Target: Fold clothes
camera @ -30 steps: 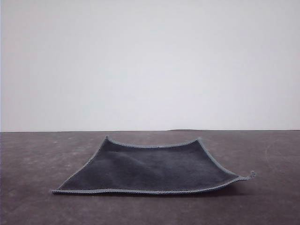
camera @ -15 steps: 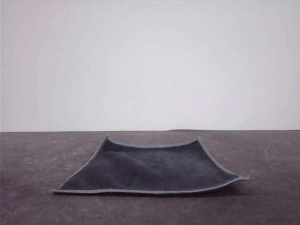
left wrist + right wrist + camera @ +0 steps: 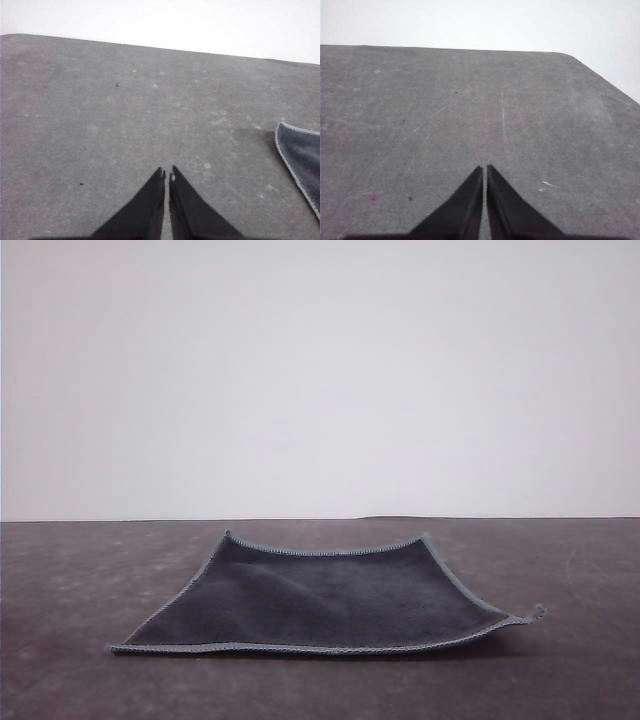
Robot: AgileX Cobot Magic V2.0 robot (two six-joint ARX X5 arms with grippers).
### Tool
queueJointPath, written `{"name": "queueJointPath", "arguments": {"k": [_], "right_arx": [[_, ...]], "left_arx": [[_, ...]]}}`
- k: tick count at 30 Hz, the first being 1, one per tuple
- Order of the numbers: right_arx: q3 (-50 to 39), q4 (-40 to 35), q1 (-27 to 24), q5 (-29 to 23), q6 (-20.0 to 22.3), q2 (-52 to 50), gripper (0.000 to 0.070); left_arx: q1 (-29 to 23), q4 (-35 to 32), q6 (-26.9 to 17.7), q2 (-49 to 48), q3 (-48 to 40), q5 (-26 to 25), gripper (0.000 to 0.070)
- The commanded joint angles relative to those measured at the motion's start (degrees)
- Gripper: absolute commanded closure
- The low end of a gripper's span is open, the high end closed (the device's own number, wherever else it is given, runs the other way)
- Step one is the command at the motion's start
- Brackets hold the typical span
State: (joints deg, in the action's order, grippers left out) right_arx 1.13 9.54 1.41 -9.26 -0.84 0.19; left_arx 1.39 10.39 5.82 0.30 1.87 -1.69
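The clothes (image 3: 320,600) are one small square cloth, dark charcoal grey with grey stitched edging, lying spread flat on the dark table in the front view, its near right corner slightly curled up. A corner of the clothes (image 3: 302,155) shows at the edge of the left wrist view. My left gripper (image 3: 166,174) hovers over bare table beside that corner, its black fingers shut with nothing between them. My right gripper (image 3: 484,168) is also shut and empty, above bare table away from the cloth.
The dark grey table (image 3: 80,580) has a scuffed, speckled surface. Its far edge meets a plain white wall (image 3: 320,370). A rounded table corner (image 3: 570,54) shows in the right wrist view.
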Motion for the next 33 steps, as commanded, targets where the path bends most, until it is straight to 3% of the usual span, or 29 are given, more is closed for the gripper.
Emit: {"name": "queueJointPath", "arguments": {"k": [1, 9, 20, 24, 33], "right_arx": [[-0.4, -0.6, 0.0, -0.2, 0.2, 0.0, 0.0694], [-0.4, -0.5, 0.0, 0.5, -1.0, 0.0, 0.0693], [3.8, -0.4, 0.0, 5.5, -9.8, 1.3, 0.0694], [9.3, -0.5, 0.0, 9.5, -12.1, 6.6, 0.0694], [25.0, -0.4, 0.0, 18.7, -12.7, 28.8, 0.0694]], "left_arx": [[0.0, 0.3, 0.5, -0.1, -1.1, -0.2, 0.07], [0.0, 0.3, 1.2, -0.1, -1.1, -0.2, 0.07], [0.0, 0.3, 7.1, 1.3, 2.7, -0.8, 0.0698], [0.0, 0.3, 9.5, 6.6, 8.2, -0.6, 0.0697], [0.0, 0.4, 9.7, 28.2, 24.7, -1.7, 0.0698]]}}
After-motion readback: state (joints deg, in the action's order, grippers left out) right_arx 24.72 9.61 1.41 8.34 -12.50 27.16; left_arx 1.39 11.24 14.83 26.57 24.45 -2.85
